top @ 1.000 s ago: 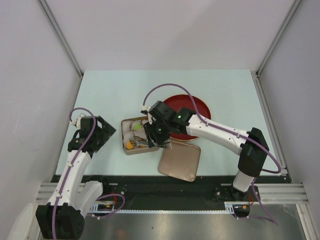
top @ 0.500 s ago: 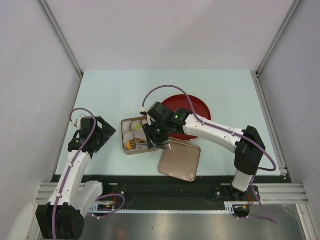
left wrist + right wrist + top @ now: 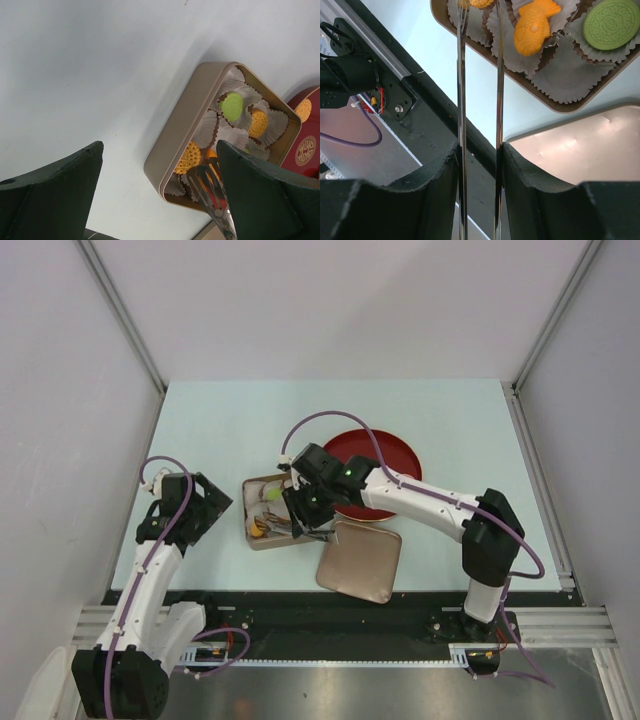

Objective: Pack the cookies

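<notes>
We are pinching the tongs (image 3: pixel 461 100) in our right tool (image 3: pixel 478 159), their tips hanging over the tin (image 3: pixel 175 145) left of centre, where the cookies (image 3: pixel 535 25) are sitting in paper cups (image 3: pixel 560 75). Our left tool (image 3: pixel 205 505) is standing spread wide. Tilting tips risk snagging a cup and spilling cookies.

Tan tin (image 3: pixel 247 512) lies beside its lid (image 3: pixel 362 562), near a red plate (image 3: pixel 397 454).

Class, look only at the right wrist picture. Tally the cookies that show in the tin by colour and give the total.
Orange: 2, the fish-shaped cookie and the cut-off cookie at the tips of the tongs
Green: 1, the round green cookie
Total: 3
</notes>
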`<state>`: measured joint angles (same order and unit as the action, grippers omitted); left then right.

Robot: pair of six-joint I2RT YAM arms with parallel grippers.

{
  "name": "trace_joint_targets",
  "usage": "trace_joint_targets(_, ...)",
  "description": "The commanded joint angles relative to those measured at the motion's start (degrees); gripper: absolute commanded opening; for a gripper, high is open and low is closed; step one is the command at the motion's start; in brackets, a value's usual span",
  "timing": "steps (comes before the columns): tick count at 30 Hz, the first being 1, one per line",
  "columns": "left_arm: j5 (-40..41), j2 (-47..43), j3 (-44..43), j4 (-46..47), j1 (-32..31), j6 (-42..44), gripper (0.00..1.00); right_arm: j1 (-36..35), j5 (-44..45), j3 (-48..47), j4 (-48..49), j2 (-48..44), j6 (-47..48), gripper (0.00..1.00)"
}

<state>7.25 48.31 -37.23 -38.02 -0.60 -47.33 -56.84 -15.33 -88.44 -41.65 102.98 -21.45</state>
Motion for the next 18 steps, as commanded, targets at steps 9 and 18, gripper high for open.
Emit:
trace_joint_targets(9, -0.39, -0.41, -0.03, 1.37, 0.43, 1.28, 1.0, 1.03, -2.86, -2.7, 2.89, 1.08, -1.13, 0.42)
trace_joint_targets(18, -0.3, -0.15, 0.23, 1.55, 0.43, 1.28, 1.0, 1.2, -4.18, -5.33, 4.12, 2.66, -1.57, 0.41)
